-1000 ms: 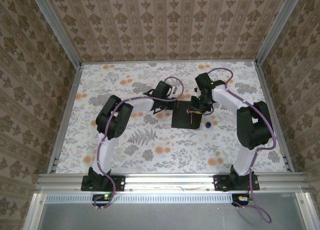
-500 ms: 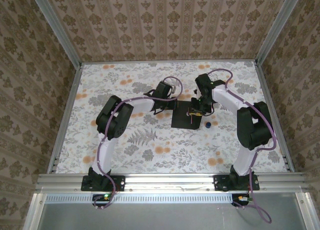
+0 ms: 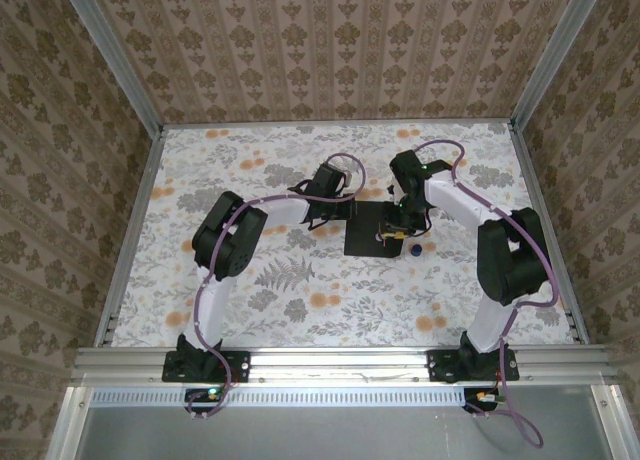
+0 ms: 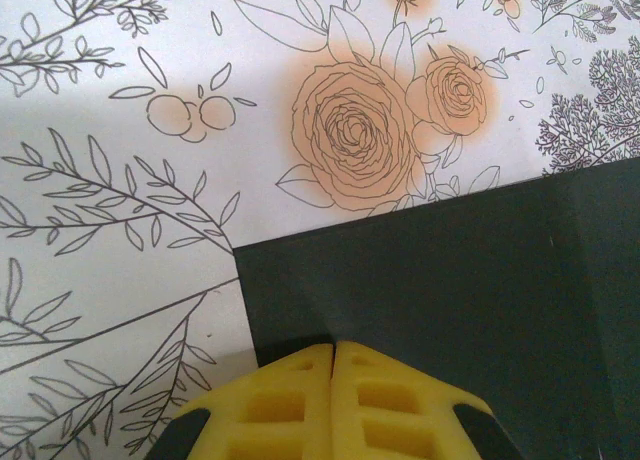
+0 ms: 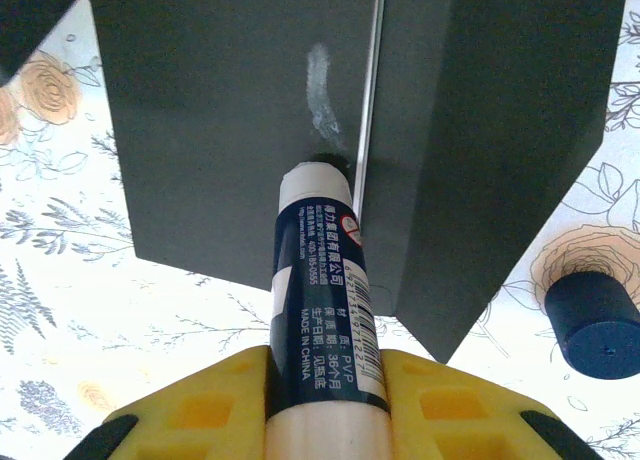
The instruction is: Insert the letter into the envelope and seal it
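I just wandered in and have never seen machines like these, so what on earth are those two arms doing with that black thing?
They are gluing an envelope shut. The right gripper holds a glue stick, its tip pressed on the black envelope beside the fold of the open flap, where a whitish glue streak shows. The left gripper is shut, its fingertips at the envelope's corner, apparently steadying it. The stick's dark cap lies on the flowered table nearby.
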Robot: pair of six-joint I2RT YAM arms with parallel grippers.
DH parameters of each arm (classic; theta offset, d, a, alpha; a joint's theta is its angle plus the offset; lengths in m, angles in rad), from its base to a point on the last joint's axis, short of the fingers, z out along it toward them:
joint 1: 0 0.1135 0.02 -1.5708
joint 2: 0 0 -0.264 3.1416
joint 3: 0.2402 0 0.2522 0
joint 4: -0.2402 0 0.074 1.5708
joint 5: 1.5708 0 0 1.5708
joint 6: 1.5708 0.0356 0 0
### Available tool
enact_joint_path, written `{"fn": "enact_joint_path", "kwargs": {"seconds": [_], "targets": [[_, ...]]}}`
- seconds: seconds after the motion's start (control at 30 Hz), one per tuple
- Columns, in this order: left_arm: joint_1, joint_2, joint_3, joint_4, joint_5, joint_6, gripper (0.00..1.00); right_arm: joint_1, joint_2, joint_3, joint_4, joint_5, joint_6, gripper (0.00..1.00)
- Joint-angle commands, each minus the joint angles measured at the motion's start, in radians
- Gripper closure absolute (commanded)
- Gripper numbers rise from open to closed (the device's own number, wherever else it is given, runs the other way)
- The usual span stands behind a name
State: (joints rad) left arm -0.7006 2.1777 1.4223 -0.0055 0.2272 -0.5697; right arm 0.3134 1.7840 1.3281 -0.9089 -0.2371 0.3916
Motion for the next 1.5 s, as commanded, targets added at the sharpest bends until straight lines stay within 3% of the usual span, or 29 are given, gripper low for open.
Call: {"fn": "enact_joint_path", "kwargs": {"seconds": [0.0,0.7,1.47], "targets": [[-0.017,0.001,-0.04,-0.102,-0.013,0.003,1.0,-0.007,0.04,0.019,-0.045,0.037,-0.019,0.9],[-0.017,0.008,-0.043,-0.109,-0.002,0.034,1.0,-0.051,0.216,0.257,-0.109,0.13,-0.079,0.9],[-0.02,0.002,-0.039,-0.116,-0.003,0.016,1.0,0.032,0.128,0.193,-0.196,0.07,-0.103,0.91]]}}
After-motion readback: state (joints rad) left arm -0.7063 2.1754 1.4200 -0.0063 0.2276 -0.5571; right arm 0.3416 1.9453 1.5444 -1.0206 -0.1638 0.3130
